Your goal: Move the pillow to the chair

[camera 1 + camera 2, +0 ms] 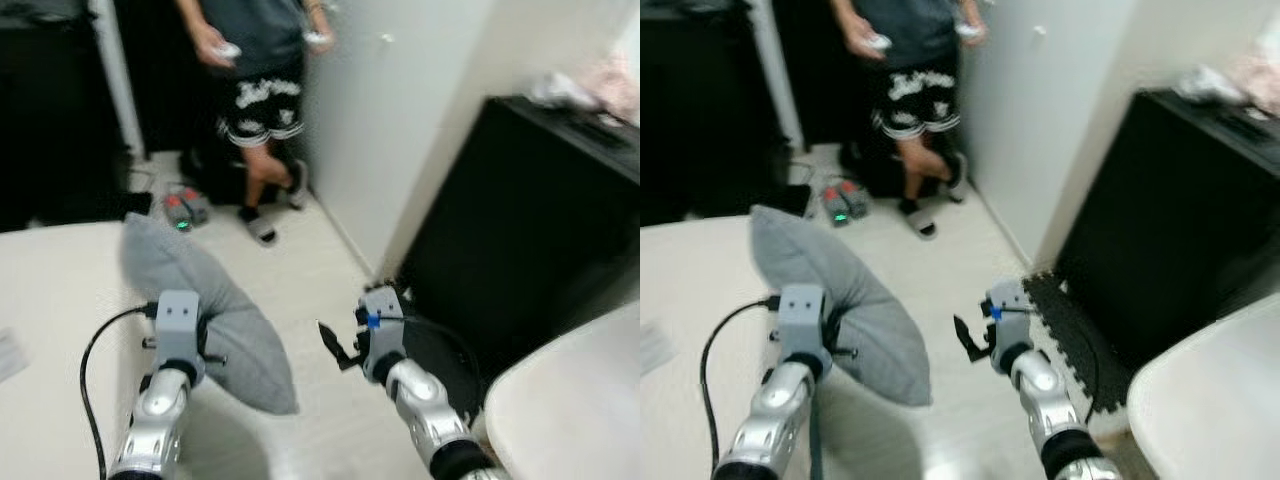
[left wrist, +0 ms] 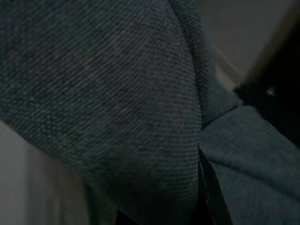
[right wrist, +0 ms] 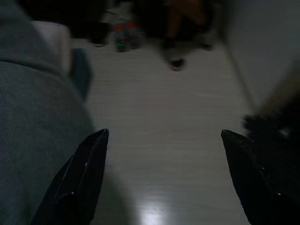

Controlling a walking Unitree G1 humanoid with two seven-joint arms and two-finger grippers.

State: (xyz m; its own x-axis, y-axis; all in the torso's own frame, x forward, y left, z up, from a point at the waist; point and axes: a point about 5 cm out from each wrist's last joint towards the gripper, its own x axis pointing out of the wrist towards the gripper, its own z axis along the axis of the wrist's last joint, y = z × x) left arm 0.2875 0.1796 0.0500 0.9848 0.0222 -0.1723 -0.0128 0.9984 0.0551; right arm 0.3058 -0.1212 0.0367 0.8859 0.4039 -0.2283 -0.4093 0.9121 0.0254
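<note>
Pale floor (image 1: 300,260) beside pillow (image 1: 215,310) | left gripper (image 1: 200,345) pinching pillow (carry high, clear of floor) | right gripper (image 3: 164,178) spread

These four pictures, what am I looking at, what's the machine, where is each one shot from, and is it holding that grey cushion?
It is a walking humanoid robot with two silver arms, each ending in two long black fingers. The two wide pictures come from its head camera, looking down; the two dark ones come from cameras on its wrists. The left gripper is pressed into a grey pillow and appears to hold it up over the pale floor; the left wrist view shows the pillow's fabric up close. The right gripper is open and holds nothing. Ahead stands a person beside a white wall, with dark furniture on the right.
</note>
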